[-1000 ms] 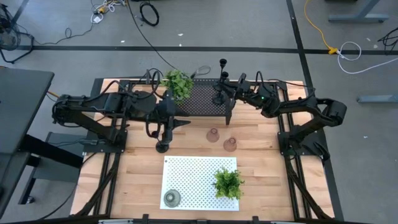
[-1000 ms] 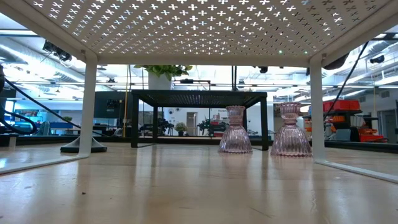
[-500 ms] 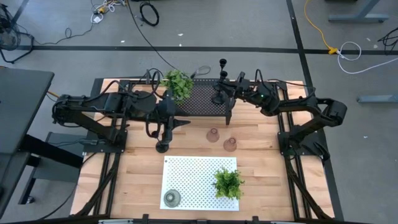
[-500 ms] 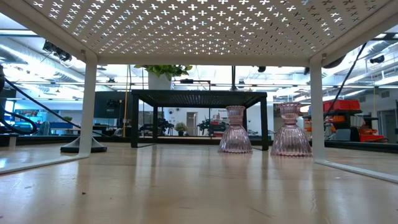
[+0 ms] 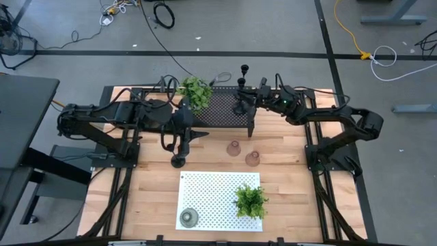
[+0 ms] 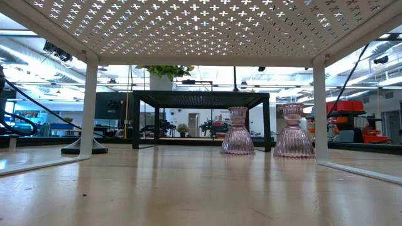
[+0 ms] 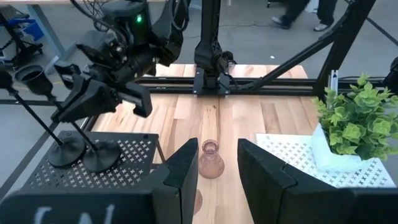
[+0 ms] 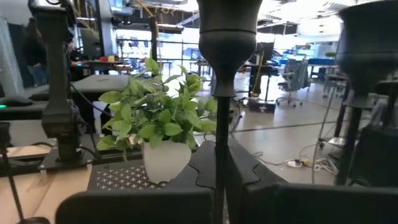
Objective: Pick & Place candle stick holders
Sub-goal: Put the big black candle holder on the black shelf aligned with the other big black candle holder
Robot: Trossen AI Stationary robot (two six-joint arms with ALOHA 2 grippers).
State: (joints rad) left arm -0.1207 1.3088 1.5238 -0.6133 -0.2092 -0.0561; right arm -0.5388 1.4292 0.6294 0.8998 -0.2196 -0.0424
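- The mesh rack (image 5: 225,107) stands at the worktop's (image 5: 287,205) far edge, a plant (image 5: 195,91) at its left end.
- Two glass holders (image 5: 233,148) (image 5: 252,158) sit between it and the near perforated stand (image 5: 218,188).
- That stand carries another plant (image 5: 250,200) at right and a round holder (image 5: 188,218) at left.

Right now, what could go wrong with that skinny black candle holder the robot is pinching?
The right gripper pinches only the candle holder's thin stem, so it might tilt or slip. Another black holder and a plant sit close by on the black rack, so it could bump them.
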